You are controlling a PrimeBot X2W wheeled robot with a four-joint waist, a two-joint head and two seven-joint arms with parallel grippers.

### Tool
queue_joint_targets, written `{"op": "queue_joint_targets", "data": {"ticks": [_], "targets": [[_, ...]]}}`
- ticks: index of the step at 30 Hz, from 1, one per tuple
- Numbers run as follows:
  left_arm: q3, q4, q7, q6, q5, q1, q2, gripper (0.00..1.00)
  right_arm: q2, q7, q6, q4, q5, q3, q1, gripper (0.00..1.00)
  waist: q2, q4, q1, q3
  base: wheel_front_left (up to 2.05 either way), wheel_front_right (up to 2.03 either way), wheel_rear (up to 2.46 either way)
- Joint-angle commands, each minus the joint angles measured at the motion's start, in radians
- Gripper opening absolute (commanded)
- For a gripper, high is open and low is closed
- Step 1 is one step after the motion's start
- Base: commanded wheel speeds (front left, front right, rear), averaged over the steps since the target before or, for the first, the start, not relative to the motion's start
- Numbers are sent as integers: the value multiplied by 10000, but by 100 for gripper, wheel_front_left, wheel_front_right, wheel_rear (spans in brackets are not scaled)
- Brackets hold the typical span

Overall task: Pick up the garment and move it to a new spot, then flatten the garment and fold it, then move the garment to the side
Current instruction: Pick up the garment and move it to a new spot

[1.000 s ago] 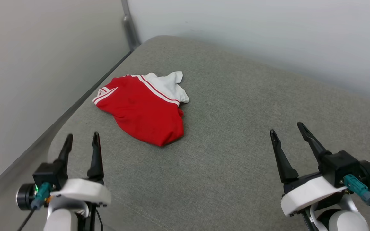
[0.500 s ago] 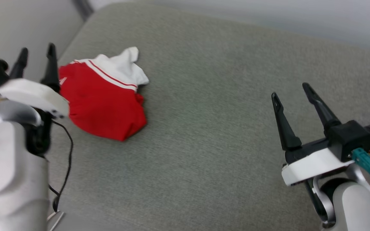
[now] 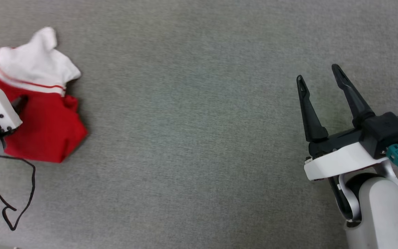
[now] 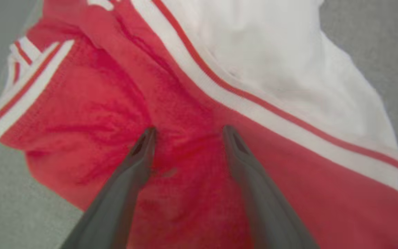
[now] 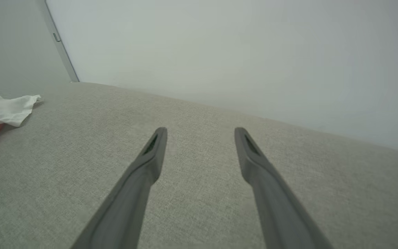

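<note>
Grey cushion (image 3: 192, 138) spreads out under both arms, with a pale wall (image 5: 219, 52) behind it in the right wrist view. At the left edge of the head view lies the garment (image 3: 47, 117), crumpled, red with a white sleeve on top. A second ago the left gripper (image 4: 188, 128) waited higher up, away from it. Now it has come right over the red part, jaws wide open, tips close to the cloth. The right gripper (image 3: 318, 72) is open too, far off at the right. Picking up looks next.
</note>
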Motion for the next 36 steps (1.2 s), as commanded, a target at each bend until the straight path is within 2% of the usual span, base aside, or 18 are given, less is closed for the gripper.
{"op": "queue_joint_targets", "data": {"ticks": [1, 5, 9, 10, 11, 16, 26, 32, 36], "targets": [[88, 262, 371, 107, -146, -130, 60, 100, 27, -96, -5, 55, 76, 20, -187, 100, 0, -390, -2, 380, 0, 0, 0], [150, 1127, 1638, 409, -487, 127, -166, 100, 35, -177, -5, 229, 112, 24, -258, 100, 0, -502, -2, 452, 0, 0, 0], [183, 1495, 2126, 541, -709, 348, -435, 100, 42, -213, -5, 290, 125, -2, -325, 100, 0, -506, -2, 375, 0, 0, 0], [135, 1477, 2073, 514, -672, 378, -428, 36, 43, -211, -3, 305, 99, -21, -328, 100, 0, -488, -2, 328, 0, 0, 0], [142, 1405, 1828, 555, -629, 397, -388, 0, 43, -199, -5, 307, 79, -30, -317, 100, 0, -463, -2, 267, 0, 0, 0], [2, 933, 520, 452, -284, 253, -77, 0, 46, -150, -3, 352, 65, -18, -85, 100, 0, -273, -2, -248, 0, 0, 0], [-402, 143, -3628, 393, 673, -198, 200, 0, 46, -136, -5, 362, 346, -214, 595, 100, 0, 66, -2, -1755, 0, 0, 0], [-759, -259, -5428, 488, 1133, -545, -75, 0, 47, -128, -5, 274, 601, -361, 1044, 100, 0, -8, -2, -2605, 0, 0, 0], [-1025, -586, -6179, 627, 1346, -473, -421, 0, 47, -134, -5, 287, 778, -437, 1345, 100, 0, -313, -2, -3166, 0, 0, 0]]}}
